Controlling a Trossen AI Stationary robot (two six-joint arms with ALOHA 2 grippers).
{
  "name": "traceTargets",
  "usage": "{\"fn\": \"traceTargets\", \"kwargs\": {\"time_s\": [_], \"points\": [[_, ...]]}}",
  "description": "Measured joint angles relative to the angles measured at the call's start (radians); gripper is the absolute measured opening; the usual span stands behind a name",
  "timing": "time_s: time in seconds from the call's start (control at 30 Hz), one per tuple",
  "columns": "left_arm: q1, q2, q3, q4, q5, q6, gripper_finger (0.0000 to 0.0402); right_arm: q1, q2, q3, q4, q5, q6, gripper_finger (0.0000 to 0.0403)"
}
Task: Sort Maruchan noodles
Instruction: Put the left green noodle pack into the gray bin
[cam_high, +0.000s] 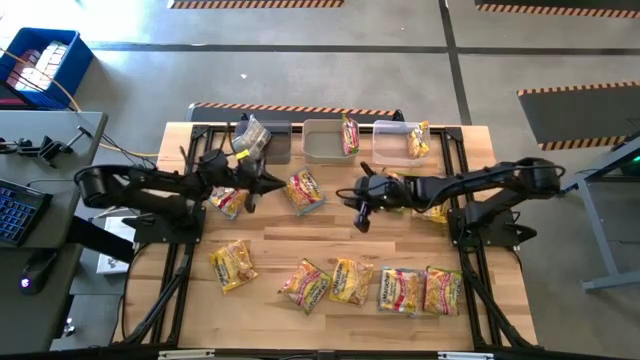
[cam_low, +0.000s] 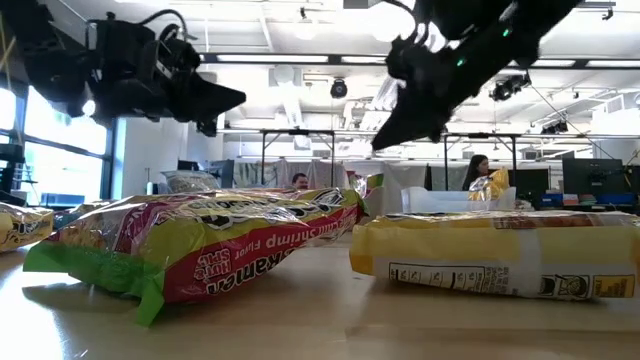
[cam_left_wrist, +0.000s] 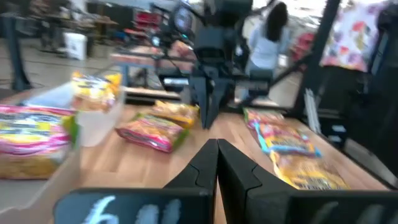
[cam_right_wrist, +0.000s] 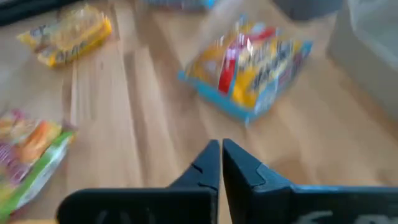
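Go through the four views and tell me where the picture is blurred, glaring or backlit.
High view: evenly lit and sharp, with soft shadows under both arms on the table. Low view: bright ceiling lights backlight the arms into silhouettes; the nearest noodle packet is sharp. Left wrist view: smeared throughout, the room behind washed out. Right wrist view: the blue-edged packet is blurred, while the right gripper is crisp.
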Motion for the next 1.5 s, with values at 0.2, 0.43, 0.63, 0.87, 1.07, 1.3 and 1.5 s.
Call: {"fn": "traceTargets", "kwargs": {"time_s": [0.2,0.43,0.63,0.87,1.07,1.3,1.5], "points": [[-0.053,0.125,0.024,-0.005,0.017,0.061,0.0000,0.049,0.020,0.036,-0.061,-0.130,0.183,0.0006],[-0.118,0.248,0.056,-0.010,0.030,0.048,0.0000,0.065,0.095,0.036,0.034,-0.262,0.259,0.0075],[-0.224,0.306,0.178,-0.059,0.230,-0.078,0.0011,0.050,0.099,0.035,0.026,-0.267,0.142,0.0125],[-0.403,0.373,0.356,-0.477,0.166,0.042,0.0060,0.056,0.098,-0.064,0.113,-0.254,0.003,0.0067],[-0.503,0.465,0.515,-0.687,0.059,0.113,0.0105,0.058,0.098,-0.194,0.353,-0.266,-0.001,0.0013],[-0.567,0.583,0.650,-0.785,0.057,0.104,0.0134,0.058,0.098,-0.247,0.416,-0.262,-0.006,0.0015],[-0.597,0.657,0.725,-0.832,0.043,0.062,0.0145,0.058,0.098,-0.247,0.419,-0.262,-0.062,0.0002]]}}
